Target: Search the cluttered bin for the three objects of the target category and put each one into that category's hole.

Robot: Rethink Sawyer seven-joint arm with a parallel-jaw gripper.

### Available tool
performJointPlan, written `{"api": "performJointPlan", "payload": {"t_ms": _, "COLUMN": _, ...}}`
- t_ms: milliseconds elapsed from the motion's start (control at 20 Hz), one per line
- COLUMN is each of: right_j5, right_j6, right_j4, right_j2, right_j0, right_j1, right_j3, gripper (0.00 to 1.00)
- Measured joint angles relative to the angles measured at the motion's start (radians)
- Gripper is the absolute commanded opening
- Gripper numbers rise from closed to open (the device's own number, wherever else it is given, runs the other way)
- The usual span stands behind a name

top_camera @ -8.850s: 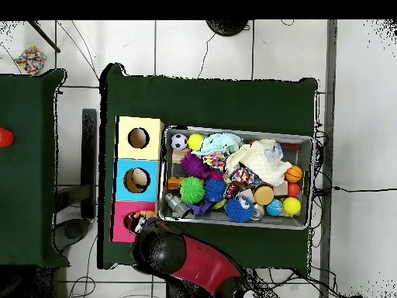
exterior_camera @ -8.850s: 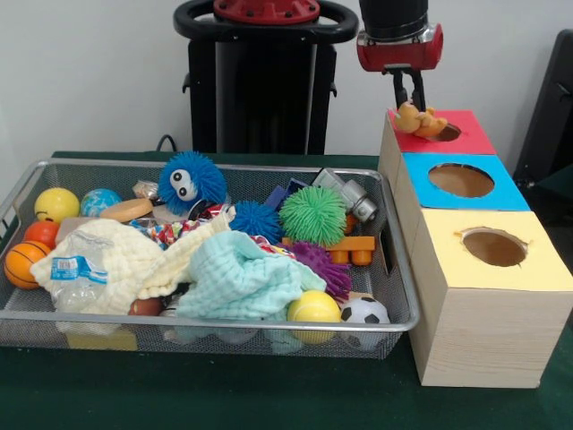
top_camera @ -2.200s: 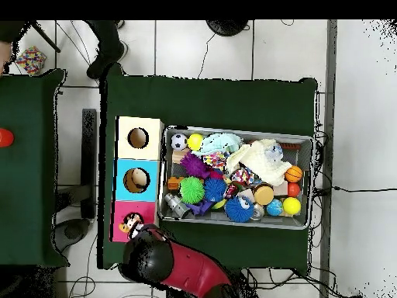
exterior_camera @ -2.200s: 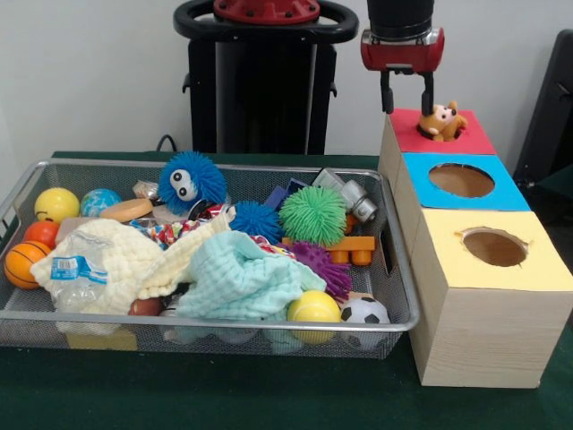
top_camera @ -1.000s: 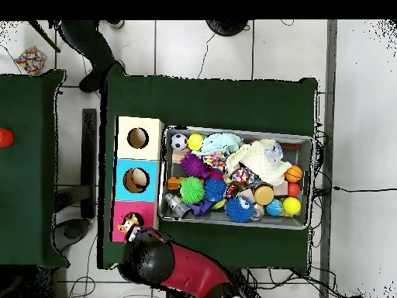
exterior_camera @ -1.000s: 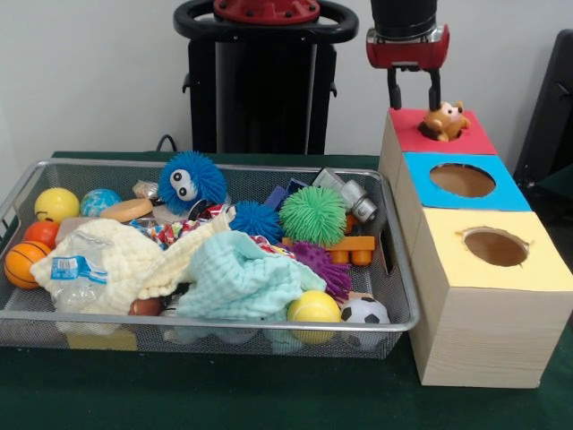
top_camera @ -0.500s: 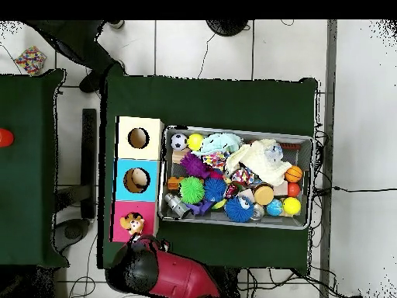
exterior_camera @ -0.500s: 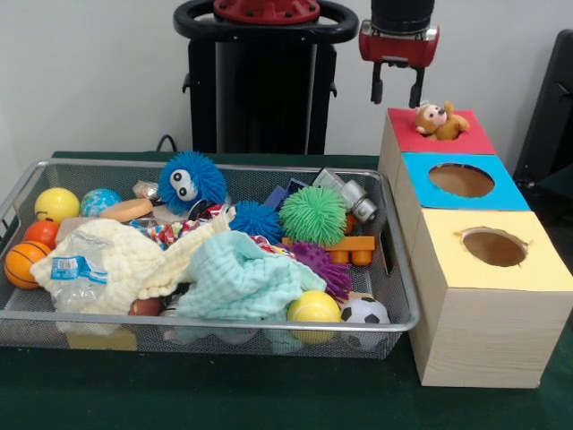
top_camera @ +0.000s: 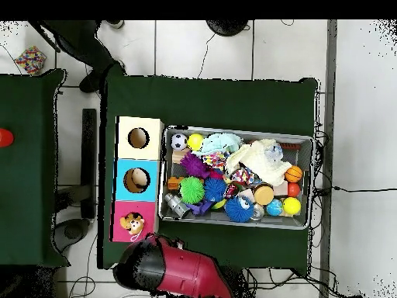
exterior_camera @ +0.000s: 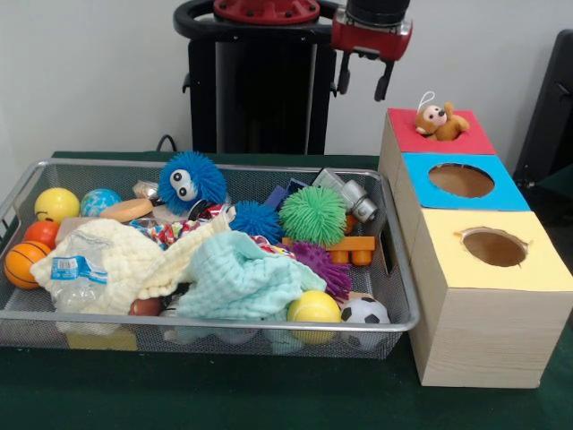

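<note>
A small tan plush animal (exterior_camera: 438,120) with a thin cord loop sits upright in the round hole of the red-topped box (exterior_camera: 470,141), head and arms above the top. It also shows in the overhead view (top_camera: 133,226). My gripper (exterior_camera: 363,83) is open and empty, high up, left of the red box and behind the bin's far right corner. The silver wire-mesh bin (exterior_camera: 400,285) holds cluttered toys and cloths. No other plush animal shows in the bin.
A blue-topped box (exterior_camera: 510,193) and a yellow-topped box (exterior_camera: 546,269) stand in a row in front of the red one. The bin holds spiky pom balls (exterior_camera: 312,215), toy sports balls (exterior_camera: 364,311), pale cloths (exterior_camera: 242,278) and a crushed bottle (exterior_camera: 76,266). A person (top_camera: 85,43) stands at the overhead view's top left.
My gripper let go of the plush at the red box's hole and moved left, away from the box. The plush stays in the hole.
</note>
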Motion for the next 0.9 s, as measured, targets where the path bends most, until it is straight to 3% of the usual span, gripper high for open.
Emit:
{"api": "performJointPlan", "payload": {"t_ms": 300, "right_j5": 0.004, "right_j6": 0.0, "right_j4": 0.008, "right_j2": 0.001, "right_j0": -0.038, "right_j1": -0.013, "right_j3": -0.015, "gripper": 1.0}}
{"api": "performJointPlan", "payload": {"t_ms": 500, "right_j5": 0.009, "right_j6": 0.0, "right_j4": 0.075, "right_j2": 0.042, "right_j0": -0.109, "right_j1": -0.032, "right_j3": -0.007, "gripper": 1.0}}
{"api": "performJointPlan", "payload": {"t_ms": 900, "right_j5": 0.05, "right_j6": 0.0, "right_j4": 0.184, "right_j2": 0.102, "right_j0": -0.146, "right_j1": -0.061, "right_j3": -0.002, "gripper": 1.0}}
